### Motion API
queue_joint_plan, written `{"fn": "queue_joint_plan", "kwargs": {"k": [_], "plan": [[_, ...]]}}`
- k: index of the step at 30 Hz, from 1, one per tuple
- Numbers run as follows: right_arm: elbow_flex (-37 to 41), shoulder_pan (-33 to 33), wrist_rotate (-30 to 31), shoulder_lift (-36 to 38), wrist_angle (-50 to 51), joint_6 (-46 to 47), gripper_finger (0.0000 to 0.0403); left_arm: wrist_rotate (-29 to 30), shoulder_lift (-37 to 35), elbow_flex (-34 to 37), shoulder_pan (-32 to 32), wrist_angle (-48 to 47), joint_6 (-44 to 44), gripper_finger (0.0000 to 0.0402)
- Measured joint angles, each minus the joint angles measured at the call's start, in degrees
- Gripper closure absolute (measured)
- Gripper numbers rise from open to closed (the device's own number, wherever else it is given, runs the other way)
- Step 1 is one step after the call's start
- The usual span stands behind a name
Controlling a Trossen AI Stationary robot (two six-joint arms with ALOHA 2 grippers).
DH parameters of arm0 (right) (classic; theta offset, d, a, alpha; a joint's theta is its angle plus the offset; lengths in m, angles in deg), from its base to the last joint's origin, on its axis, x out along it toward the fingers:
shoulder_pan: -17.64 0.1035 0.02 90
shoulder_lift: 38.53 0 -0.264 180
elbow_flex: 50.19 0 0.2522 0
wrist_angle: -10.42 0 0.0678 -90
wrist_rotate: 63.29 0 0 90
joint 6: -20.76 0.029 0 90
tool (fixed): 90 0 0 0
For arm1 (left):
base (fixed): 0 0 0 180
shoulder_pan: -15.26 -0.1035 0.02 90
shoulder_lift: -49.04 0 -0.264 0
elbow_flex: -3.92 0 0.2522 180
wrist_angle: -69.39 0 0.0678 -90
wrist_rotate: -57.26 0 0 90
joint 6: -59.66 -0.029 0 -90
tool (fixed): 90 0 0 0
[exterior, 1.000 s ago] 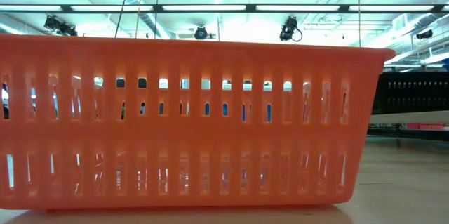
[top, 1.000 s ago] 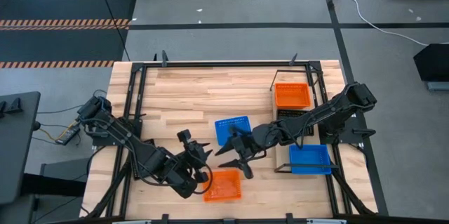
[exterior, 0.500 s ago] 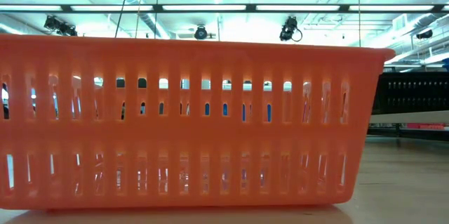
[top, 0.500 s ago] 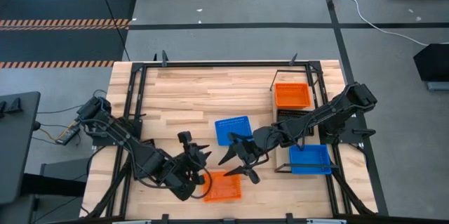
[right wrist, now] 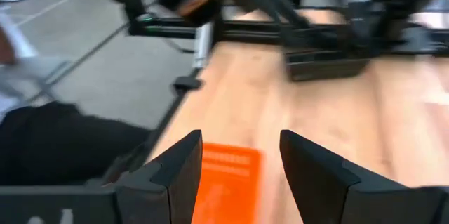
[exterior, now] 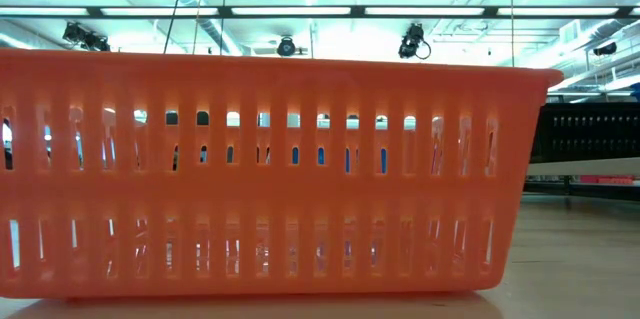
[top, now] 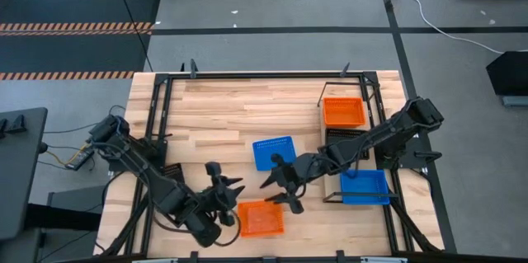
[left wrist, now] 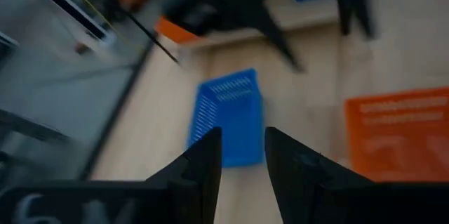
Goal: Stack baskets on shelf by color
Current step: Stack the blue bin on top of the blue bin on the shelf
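From above: the shelf sits at about 3 o'clock on the table, already holding an orange basket at its far end, a black basket in the middle and a blue basket at the near end. So one of each colour is up, I'd say roughly half done. Two are loose on the tabletop: a blue one near the centre and an orange one at 6 o'clock. The right gripper hangs spread wide between those two, holding nothing. The left gripper is just beside the orange one at its 9 o'clock side, parted a bit, empty.

Low cam: basically a wall of orange mesh, the loose orange basket right up against the lens.

Left wrist: fingers narrowly apart, nothing between, blue basket ahead.

Right wrist: fingers wide, loose orange basket beyond them.

Still to do: both loose ones onto their matching colours.
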Motion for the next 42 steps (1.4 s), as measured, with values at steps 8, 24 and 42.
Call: {"fn": "queue_joint_plan", "kwargs": {"k": [8, 24, 42], "plan": [[0.0, -1.04, 3.11, 0.0, 4.57, 7.99, 0.0204, -19.33, 3.68, -0.01, -5.25, 7.3, 6.08, 0.0285], [0.0, -1.3, 2.27, 0.0, 28.53, 20.09, 0.0204, -31.85, 8.84, 0.01, -10.1, 33.97, -9.84, 0.0285], [0.02, -0.82, 2.1, 0.0, 27.75, 18.16, 0.0204, -45.03, 9.3, 0.01, -11.09, 61.06, -25.85, 0.0285]]}}
